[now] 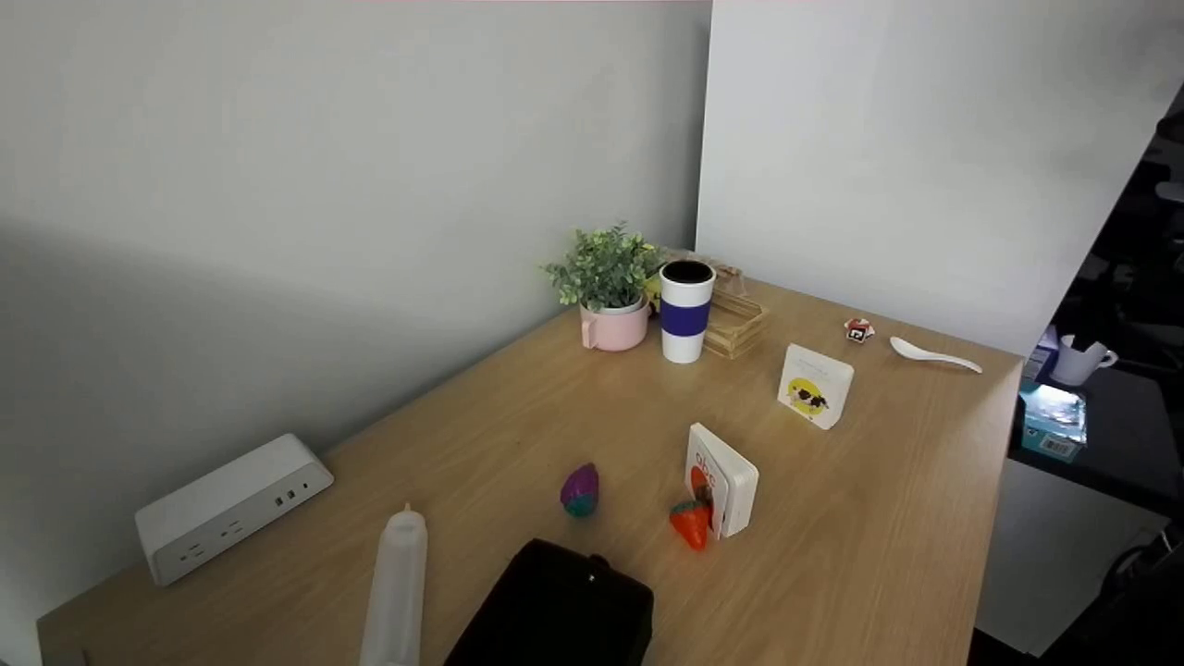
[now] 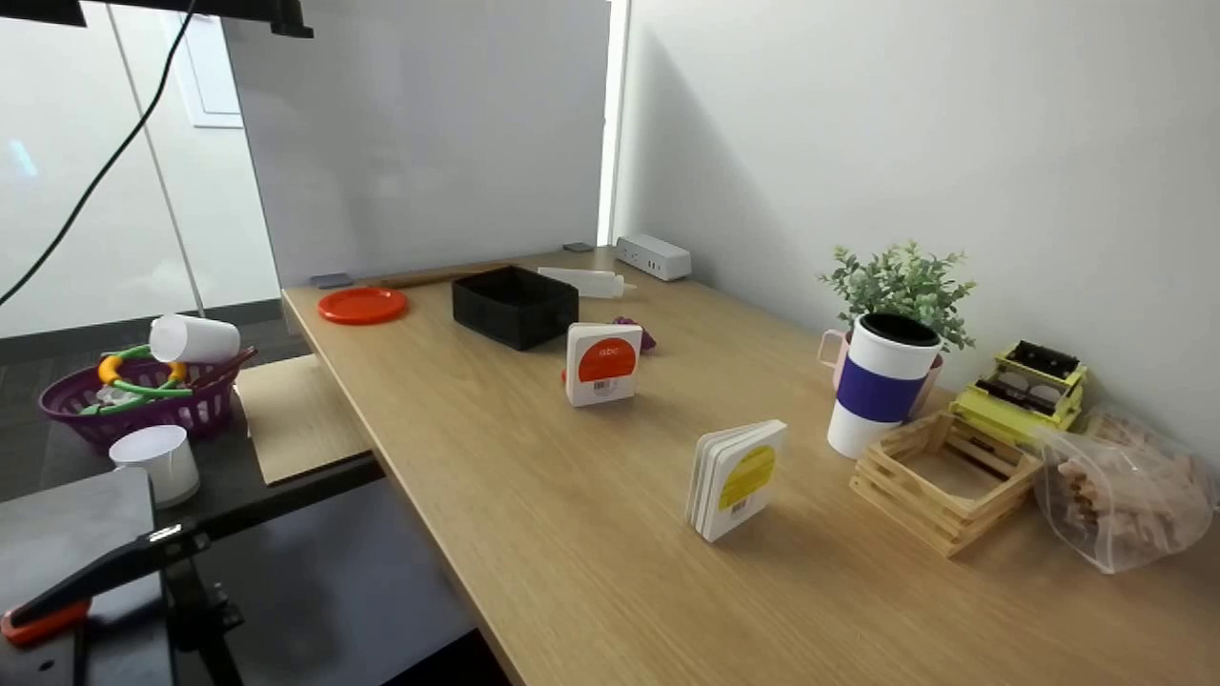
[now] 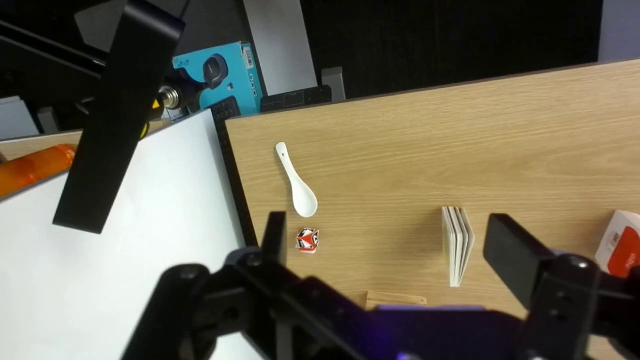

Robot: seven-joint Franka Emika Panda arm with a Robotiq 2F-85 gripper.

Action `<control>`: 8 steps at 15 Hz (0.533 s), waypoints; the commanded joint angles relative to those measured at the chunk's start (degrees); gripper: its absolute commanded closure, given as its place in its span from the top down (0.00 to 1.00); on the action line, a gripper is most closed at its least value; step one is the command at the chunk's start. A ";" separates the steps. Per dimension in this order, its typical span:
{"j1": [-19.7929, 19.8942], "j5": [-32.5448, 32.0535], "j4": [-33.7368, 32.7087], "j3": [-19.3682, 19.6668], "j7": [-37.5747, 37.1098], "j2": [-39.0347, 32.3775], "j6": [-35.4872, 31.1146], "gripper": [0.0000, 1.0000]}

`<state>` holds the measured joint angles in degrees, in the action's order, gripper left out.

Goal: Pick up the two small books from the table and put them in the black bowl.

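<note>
- While the gripper [image 3: 387,240] stands wide and empty, the yellow-marked book [image 2: 736,481] and red-marked book [image 2: 603,364] stand on the table [image 2: 572,534] outside the bowl [image 2: 488,312].
- Both seem light and stiff; pinch across the thickness.

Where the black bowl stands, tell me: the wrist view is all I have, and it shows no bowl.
Observer: In both exterior views the black bowl stands beyond the abc board book, on the side away from the edge-on board book in your view.
Operator: Describe what that edge-on one pictures; I get hardly any cover.
Observer: In an exterior view it shows a black-and-white cow against yellow.
Operator: Now report anything lying close to the abc one.
Observer: A red strawberry sits right in front of it in an exterior view; whether the two touch, I can't tell.
</note>
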<state>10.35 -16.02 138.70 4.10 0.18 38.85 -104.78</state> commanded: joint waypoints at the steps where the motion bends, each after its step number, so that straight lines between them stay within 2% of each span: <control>1: -3.60 0.90 -1.23 2.72 6.75 -3.14 -2.69 1.00; 8: -11.84 9.34 -1.97 6.73 23.96 -14.00 -10.91 1.00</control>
<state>1.19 -10.05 138.67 9.14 17.10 31.12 -113.97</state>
